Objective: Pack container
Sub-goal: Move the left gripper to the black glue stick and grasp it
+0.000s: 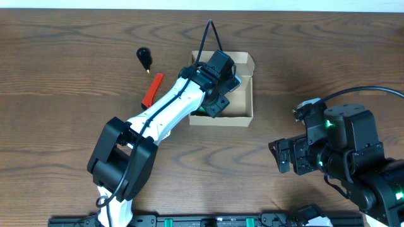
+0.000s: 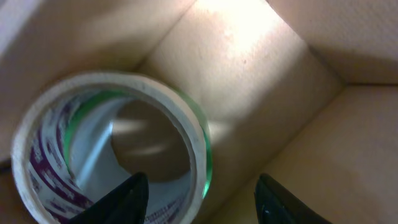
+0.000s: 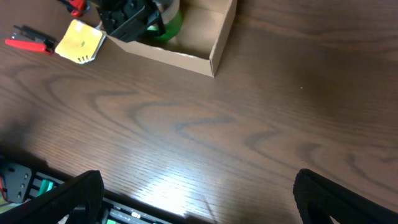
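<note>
Left claw [image 2: 200, 186], right claw [image 3: 198, 180] both open, empty, tape roll [image 2: 37, 155] in container [image 2: 261, 81], print unreadable

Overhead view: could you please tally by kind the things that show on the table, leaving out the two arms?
Cardboard box: 1
Red-handled tool: 1
Black item with a yellowish tip: 1
Total: 3
What lies inside the box is mostly hidden in this view.

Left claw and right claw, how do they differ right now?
The left claw is down inside the cardboard box; the right claw hangs over the table, away from it. The left claw's fingers straddle the wall of a tape roll; nothing lies between the right claw's. Both are open.
</note>
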Robot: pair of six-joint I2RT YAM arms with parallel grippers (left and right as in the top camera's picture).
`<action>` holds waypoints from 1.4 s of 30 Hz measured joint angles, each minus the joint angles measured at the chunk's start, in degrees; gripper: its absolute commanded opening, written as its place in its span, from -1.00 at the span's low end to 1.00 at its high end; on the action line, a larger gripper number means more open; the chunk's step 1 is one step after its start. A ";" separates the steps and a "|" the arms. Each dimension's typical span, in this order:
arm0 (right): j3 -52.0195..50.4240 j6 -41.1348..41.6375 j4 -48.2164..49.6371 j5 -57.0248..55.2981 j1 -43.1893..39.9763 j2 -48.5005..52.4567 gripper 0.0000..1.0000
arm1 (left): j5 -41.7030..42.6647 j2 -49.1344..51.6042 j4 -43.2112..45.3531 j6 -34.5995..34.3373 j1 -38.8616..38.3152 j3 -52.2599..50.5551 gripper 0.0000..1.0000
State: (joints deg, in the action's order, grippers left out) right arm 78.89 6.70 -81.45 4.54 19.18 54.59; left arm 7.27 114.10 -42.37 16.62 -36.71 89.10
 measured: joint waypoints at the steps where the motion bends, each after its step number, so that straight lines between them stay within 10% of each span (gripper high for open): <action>1: 0.00 0.00 0.00 0.02 0.00 0.00 0.98 | 0.00 -0.11 -1.62 -0.35 -0.13 0.76 0.06; 17: 0.00 0.00 0.02 0.02 0.00 0.00 0.98 | -9.44 -19.65 -8.57 -4.74 6.49 10.29 0.26; 21: 0.00 0.02 0.02 0.02 0.00 0.00 0.98 | -11.04 -19.06 -10.03 -5.77 13.79 10.32 0.94; 42: 0.00 0.00 0.02 0.02 0.00 0.00 0.98 | -1.49 -6.56 -7.98 -7.65 29.90 10.32 0.90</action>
State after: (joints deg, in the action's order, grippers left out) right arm 78.89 6.70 -81.43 4.56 19.18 54.59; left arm 5.78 107.55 -50.35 8.97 -6.81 99.42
